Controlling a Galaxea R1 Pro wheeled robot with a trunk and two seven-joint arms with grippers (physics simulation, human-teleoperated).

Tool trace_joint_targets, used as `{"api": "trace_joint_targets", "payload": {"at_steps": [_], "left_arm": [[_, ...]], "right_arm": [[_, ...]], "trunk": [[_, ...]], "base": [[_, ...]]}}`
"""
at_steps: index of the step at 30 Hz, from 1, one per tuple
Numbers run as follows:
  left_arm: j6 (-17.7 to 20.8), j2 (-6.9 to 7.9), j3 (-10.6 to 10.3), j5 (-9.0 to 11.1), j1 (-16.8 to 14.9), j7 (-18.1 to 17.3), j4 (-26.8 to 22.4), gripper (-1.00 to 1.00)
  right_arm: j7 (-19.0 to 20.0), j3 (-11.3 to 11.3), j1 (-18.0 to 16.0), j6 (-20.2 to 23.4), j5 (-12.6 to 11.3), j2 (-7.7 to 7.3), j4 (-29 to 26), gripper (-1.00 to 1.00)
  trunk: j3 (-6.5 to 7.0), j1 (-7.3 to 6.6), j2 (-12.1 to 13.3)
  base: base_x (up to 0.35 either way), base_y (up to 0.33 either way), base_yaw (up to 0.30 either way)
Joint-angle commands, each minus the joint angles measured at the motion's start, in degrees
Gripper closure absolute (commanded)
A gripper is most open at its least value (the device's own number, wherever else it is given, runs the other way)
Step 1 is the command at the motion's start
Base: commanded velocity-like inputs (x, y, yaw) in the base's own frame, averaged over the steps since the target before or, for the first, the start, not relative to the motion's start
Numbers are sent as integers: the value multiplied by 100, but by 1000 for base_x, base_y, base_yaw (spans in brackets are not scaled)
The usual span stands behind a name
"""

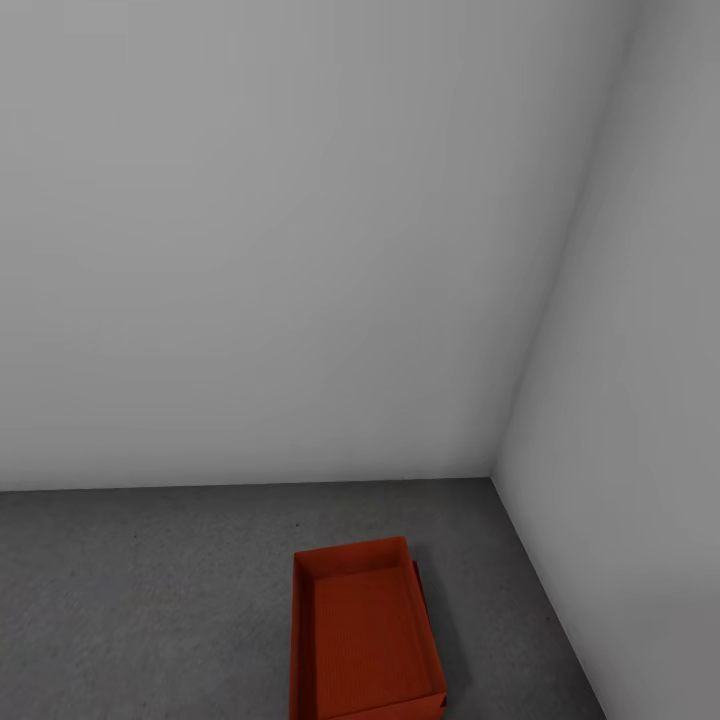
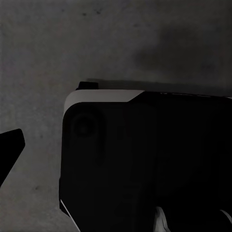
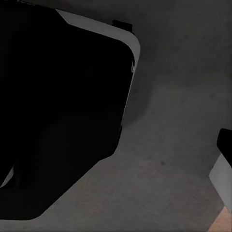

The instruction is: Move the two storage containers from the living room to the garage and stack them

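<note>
Orange-red plastic bin point(image 1: 365, 640) on grey concrete floor point(image 1: 150, 600), near the wall corner | looks light, stiff, ribbed, maybe slippery | best taken by opposite long rims | state of both jaws: cannot tell.

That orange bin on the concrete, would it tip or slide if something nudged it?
The storage container looks low and wide with a flat base, so it probably slides rather than tips. Its open, thin walls suggest it is light. The ribbed plastic may grip the rough floor somewhat.

Storage container point(image 1: 365, 640) cut off at picture's edge.
</note>
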Motion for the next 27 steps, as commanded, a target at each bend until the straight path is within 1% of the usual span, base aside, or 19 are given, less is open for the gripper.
{"api": "trace_joint_targets", "payload": {"at_steps": [1, 27], "left_arm": [[-21, -3, 43, -53, -5, 18, 6, -100], [-21, -3, 43, -53, -5, 19, 6, -100]], "right_arm": [[8, 26, -7, 12, 24, 0, 6, -100], [8, 26, -8, 12, 24, 1, 6, -100]], "trunk": [[-11, 3, -11], [-11, 3, -11]], "base": [[0, 0, 0], [0, 0, 0]]}}
